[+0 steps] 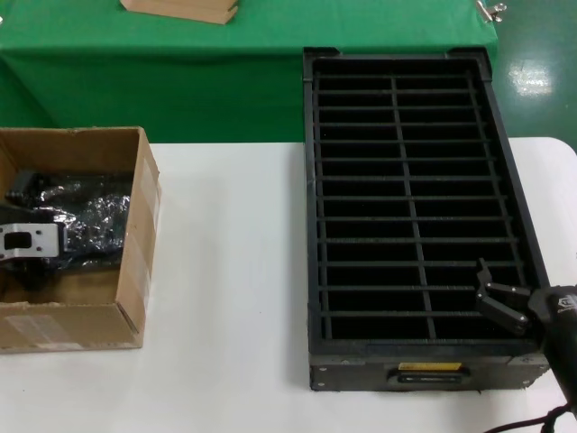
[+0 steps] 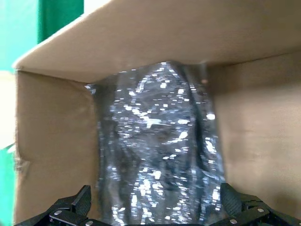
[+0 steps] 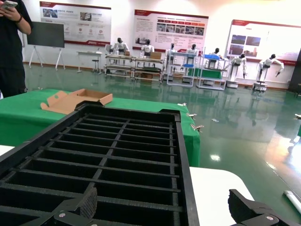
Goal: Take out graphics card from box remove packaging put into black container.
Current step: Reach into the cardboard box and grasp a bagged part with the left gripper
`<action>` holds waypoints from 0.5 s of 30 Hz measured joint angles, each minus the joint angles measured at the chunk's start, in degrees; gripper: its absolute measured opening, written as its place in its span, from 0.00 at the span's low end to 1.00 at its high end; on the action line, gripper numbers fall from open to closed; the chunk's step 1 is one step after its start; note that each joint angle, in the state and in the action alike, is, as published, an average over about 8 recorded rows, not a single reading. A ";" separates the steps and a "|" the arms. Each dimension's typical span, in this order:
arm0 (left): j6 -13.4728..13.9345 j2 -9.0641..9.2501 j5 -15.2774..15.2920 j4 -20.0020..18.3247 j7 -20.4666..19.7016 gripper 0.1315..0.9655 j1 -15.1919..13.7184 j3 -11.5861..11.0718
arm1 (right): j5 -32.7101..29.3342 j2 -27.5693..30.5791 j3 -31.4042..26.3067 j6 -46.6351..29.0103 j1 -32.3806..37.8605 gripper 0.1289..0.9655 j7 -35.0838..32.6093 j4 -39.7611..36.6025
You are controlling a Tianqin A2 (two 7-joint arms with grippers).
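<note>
We find the left claw [image 2: 153, 207] spread apart inside the box [image 1: 135, 271] over the bagged graphics card [image 2: 160, 155], poised to grasp, while the right claw [image 1: 499, 298], likewise apart, waits over the black container [image 1: 311, 180].

the box [image 1: 77, 271] is sitting on the table [image 1: 234, 289], left of the crate [image 1: 410, 194]. bags [image 1: 99, 216] are lying in the box. a cloth-covered table [image 1: 180, 72] is standing behind both.

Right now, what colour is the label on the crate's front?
Yellow label, on the black container; clearest in the head view.
</note>
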 joint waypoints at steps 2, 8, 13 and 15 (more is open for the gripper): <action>-1.21 0.44 -0.65 0.64 1.30 1.00 -0.10 -1.38 | 0.00 0.00 0.00 0.00 0.00 1.00 0.00 0.00; -4.47 1.35 -2.15 1.85 4.55 0.99 -0.26 -4.93 | 0.00 0.00 0.00 0.00 0.00 1.00 0.00 0.00; -6.39 1.65 -2.83 2.30 6.51 0.99 -0.30 -7.06 | 0.00 0.00 0.00 0.00 0.00 1.00 0.00 0.00; -6.89 1.67 -2.97 2.40 7.14 0.97 -0.32 -7.74 | 0.00 0.00 0.00 0.00 0.00 1.00 0.00 0.00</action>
